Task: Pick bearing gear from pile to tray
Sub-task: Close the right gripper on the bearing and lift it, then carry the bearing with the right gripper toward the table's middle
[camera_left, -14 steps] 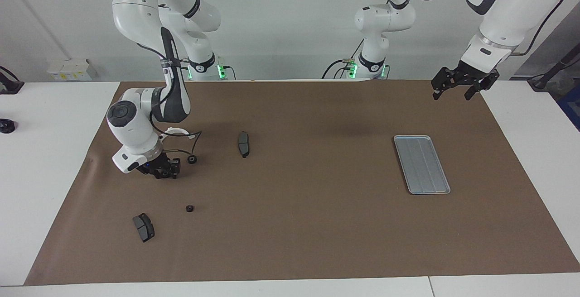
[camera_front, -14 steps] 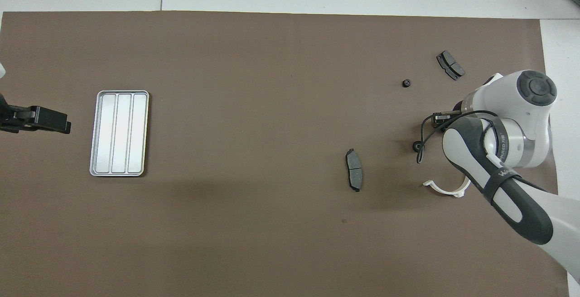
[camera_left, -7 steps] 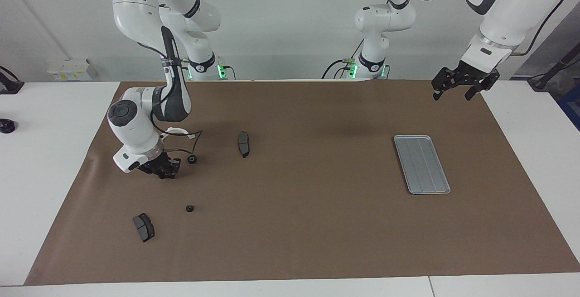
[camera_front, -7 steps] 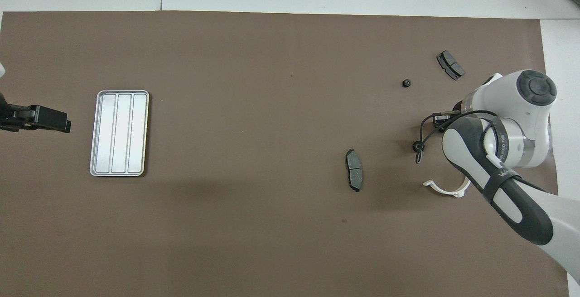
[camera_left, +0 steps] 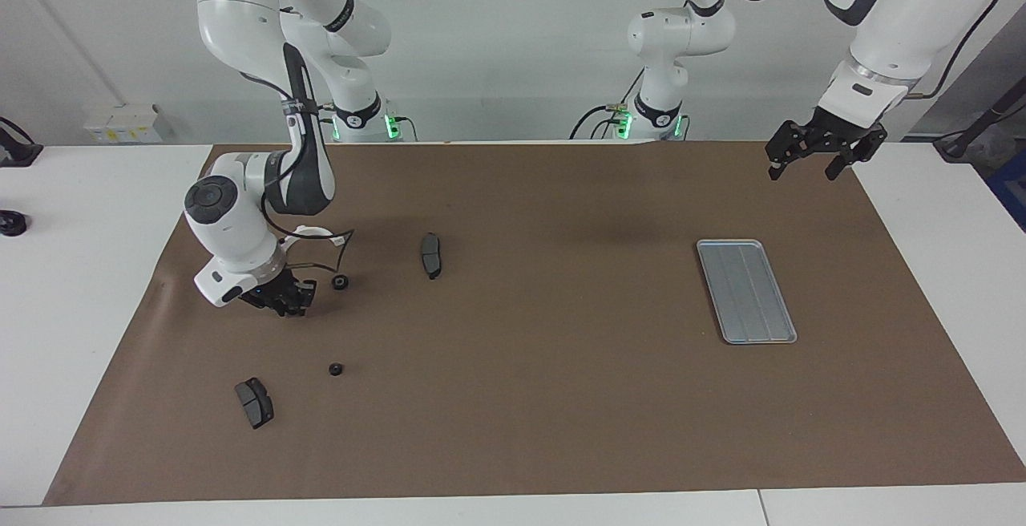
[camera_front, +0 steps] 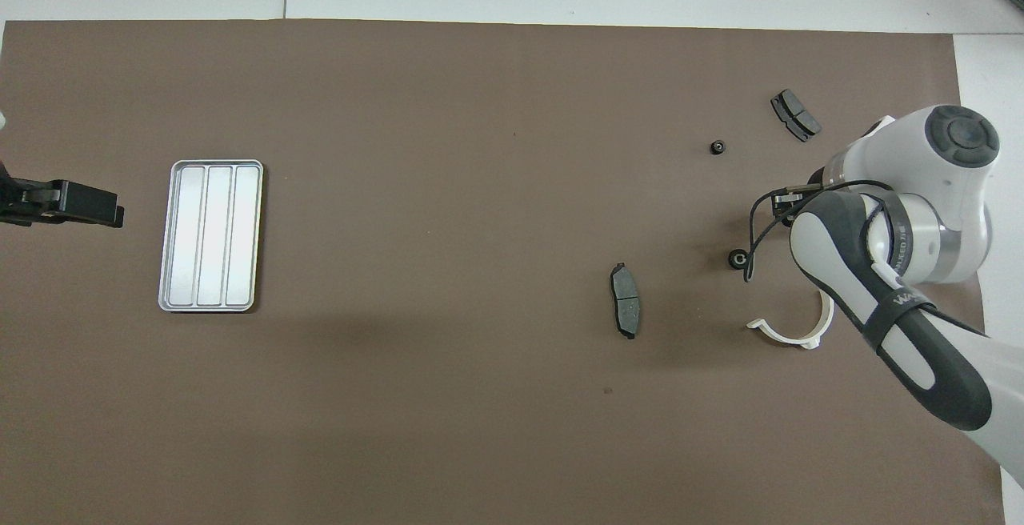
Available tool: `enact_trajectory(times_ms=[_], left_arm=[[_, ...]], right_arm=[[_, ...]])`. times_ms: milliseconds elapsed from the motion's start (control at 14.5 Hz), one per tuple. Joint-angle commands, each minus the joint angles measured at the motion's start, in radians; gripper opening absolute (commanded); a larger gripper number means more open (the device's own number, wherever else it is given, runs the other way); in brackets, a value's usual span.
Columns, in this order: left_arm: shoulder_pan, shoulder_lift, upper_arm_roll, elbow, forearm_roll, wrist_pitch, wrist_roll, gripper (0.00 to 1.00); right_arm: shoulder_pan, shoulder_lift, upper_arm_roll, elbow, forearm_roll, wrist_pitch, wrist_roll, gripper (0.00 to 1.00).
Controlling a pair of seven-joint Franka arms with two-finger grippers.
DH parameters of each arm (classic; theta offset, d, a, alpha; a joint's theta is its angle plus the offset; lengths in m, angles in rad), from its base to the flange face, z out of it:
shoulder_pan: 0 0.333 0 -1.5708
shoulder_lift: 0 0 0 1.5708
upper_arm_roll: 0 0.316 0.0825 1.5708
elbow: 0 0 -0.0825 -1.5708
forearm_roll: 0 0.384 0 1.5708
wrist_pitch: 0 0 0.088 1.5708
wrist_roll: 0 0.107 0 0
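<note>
Hovering right gripper (camera_left: 287,301) low over mat (camera_left: 521,398), left gripper (camera_left: 809,159) raised

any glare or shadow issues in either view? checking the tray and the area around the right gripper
Overhead view: the tray reflects light brightly along its lengthwise panels; a broad soft shadow darkens the mat just nearer the robots. Facing view: the tray reads matte grey with no glare; the right gripper sits in its own arm's shadow, so whether it holds anything cannot be told. The left gripper waits, evenly lit.
</note>
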State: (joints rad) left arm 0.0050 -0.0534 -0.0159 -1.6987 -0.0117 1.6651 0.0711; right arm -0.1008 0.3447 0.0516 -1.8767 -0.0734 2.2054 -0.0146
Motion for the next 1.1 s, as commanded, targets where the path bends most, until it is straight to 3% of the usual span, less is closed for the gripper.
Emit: enact_trajectory(times_ms=[0,276,690,1034], left_arm=[[-0.005,-0.028,0.002,-0.036,0.012,0.024,0.01,1.0],[-0.005,-0.028,0.001,-0.035,0.012,0.025,0.012,1.0],[-0.005,-0.026,-0.001,-0.035,0.012,0.033,0.01,1.0],[-0.005,-0.028,-0.001,-0.038,0.012,0.035,0.007,1.0]], right_arm=[[0.027,0.007,0.004,0.166,-0.011,-0.152,-0.002,0.0],[0.113,0.034,0.004,0.26,0.003,-0.188,0.037,0.0],[0.315,0.094,0.005,0.43,0.001,-0.294,0.292,0.0],[0.45,0.096,0.007,0.445,0.052,-0.296,0.427,0.0]])
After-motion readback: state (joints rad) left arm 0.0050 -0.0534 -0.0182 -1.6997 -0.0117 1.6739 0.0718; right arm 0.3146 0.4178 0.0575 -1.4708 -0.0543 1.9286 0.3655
